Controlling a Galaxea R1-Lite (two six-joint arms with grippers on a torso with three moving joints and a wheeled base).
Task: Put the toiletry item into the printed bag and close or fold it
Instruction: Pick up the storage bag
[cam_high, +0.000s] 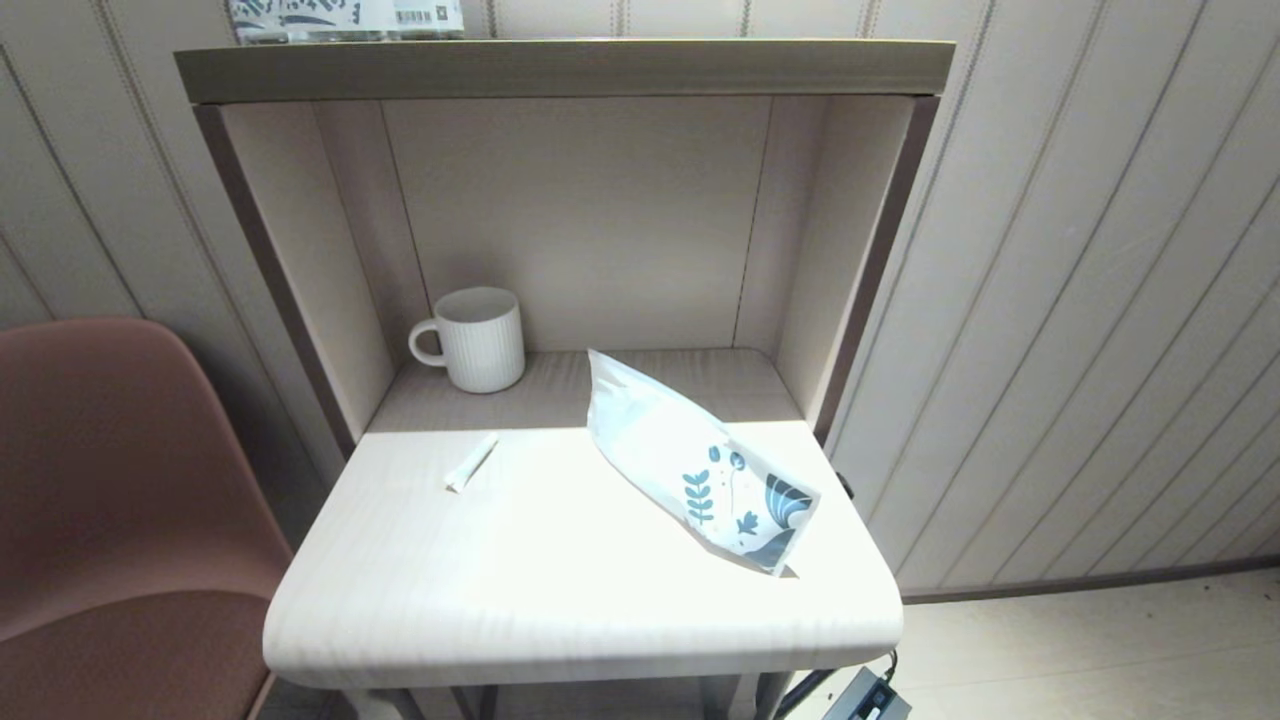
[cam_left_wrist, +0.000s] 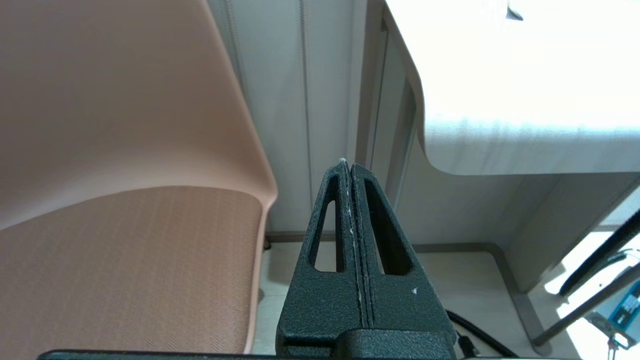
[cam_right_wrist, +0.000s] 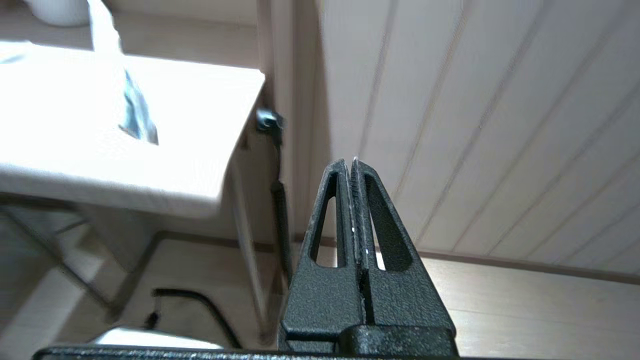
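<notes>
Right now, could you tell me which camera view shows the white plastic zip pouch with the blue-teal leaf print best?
The head view: the white plastic zip pouch lies whole on the pale table, print end nearest. The right wrist view catches only a blurred part. In the left wrist view, only a dark sliver, perhaps its corner, shows.

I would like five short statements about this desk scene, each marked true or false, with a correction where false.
1. The thin white packet lies on the desk, apart from the printed bag. True.
2. The packet is already inside the bag. False: it lies outside, toward the robot's left of it.
3. The white mug stands in the shelf recess. True.
4. The left gripper holds the bag. False: its fingers are shut on nothing, beside the chair.
5. The right gripper is open. False: shut.
</notes>
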